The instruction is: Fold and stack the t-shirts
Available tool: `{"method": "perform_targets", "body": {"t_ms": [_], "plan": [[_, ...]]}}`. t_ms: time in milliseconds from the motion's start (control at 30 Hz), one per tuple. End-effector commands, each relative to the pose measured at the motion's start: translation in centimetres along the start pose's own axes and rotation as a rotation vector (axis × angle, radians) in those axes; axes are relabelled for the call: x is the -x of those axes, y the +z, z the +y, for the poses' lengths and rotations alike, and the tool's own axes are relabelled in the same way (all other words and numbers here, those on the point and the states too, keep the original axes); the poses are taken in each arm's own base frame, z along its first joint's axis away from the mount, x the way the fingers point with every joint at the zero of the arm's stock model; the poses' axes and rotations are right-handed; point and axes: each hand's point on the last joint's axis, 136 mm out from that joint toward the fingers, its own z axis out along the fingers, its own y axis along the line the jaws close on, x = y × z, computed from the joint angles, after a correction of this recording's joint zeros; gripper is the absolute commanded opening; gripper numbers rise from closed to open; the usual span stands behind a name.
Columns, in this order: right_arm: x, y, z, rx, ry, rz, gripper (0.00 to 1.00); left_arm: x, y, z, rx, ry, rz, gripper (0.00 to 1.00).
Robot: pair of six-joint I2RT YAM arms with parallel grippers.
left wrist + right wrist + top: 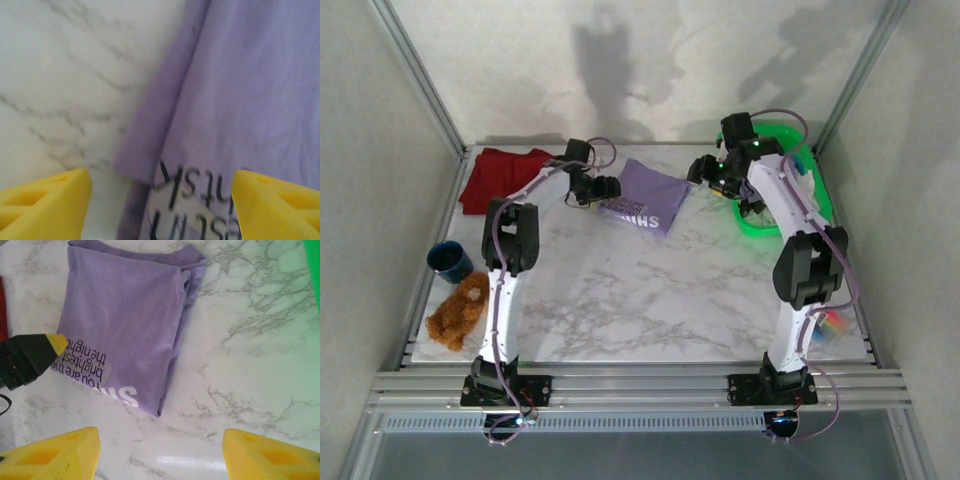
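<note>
Lavender on marble: looking at a folded lavender t-shirt lying flat at the back-middle of the worktop, white lettering running along its near edge. Also seeing a dark red t-shirt lying at the back-left corner, well apart from the lavender one.

Reading the left tool as spread wide and gripping nothing. Catching it at the shirt's left edge, yellow fingers straddling the folded edge and the dark print in the left wrist view. Not managing to tell whether touching cloth or hanging just above.

Reading the right tool as wide too, holding nothing. Seeing bare marble between its fingers, with the shirt lying ahead and to the left. Placing it between the shirt's right corner and the green basket.

Noting a blue cup and a brown fuzzy toy sitting at the left edge, near each other.
</note>
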Motion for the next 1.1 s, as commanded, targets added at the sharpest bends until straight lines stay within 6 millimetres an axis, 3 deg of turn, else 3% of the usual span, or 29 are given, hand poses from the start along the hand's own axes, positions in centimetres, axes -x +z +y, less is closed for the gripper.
{"method": "perform_targets", "body": {"t_ms": [0,133,233,367,467,667,800,900,1000,1067], "plan": [[0.1,-1.2,0.4,0.026,-0.018,-0.040,0.66,-1.9,-0.3,-2.0,0.008,0.059,0.004,0.73],[-0.3,-1.7,0.4,0.036,-0.021,-0.043,0.65,-5.0,0.1,-0.4,0.161,0.085,-0.003,0.67],[-0.4,-2.4,0.4,0.033,-0.027,-0.053,0.65,-7.2,0.3,1.2,0.290,0.117,-0.006,0.57],[-0.6,-2.7,0.4,0.034,-0.035,-0.052,0.65,-9.3,0.2,1.7,0.301,0.099,-0.034,0.32],[-1.1,-2.8,0.2,0.030,-0.041,-0.045,0.65,-10.3,-0.8,1.7,0.306,0.072,-0.053,0.24],[-1.9,-3.1,-0.1,0.040,-0.033,-0.046,0.65,-15.2,-2.5,1.5,0.275,0.035,0.011,0.27],[-2.4,-3.2,-0.1,0.047,-0.031,-0.041,0.65,-18.0,-4.0,1.0,0.246,0.038,0.035,0.38],[-2.5,-3.4,-0.1,0.048,-0.039,-0.042,0.65,-17.1,-6.1,-0.1,0.208,0.045,-0.004,0.53],[-2.6,-3.6,-0.1,0.046,-0.045,-0.037,0.65,-14.3,-8.5,-0.8,0.183,0.038,-0.060,0.60],[-2.7,-3.6,0.0,0.049,-0.046,-0.037,0.65,-12.2,-9.7,0.0,0.201,0.020,-0.073,0.63]]}}
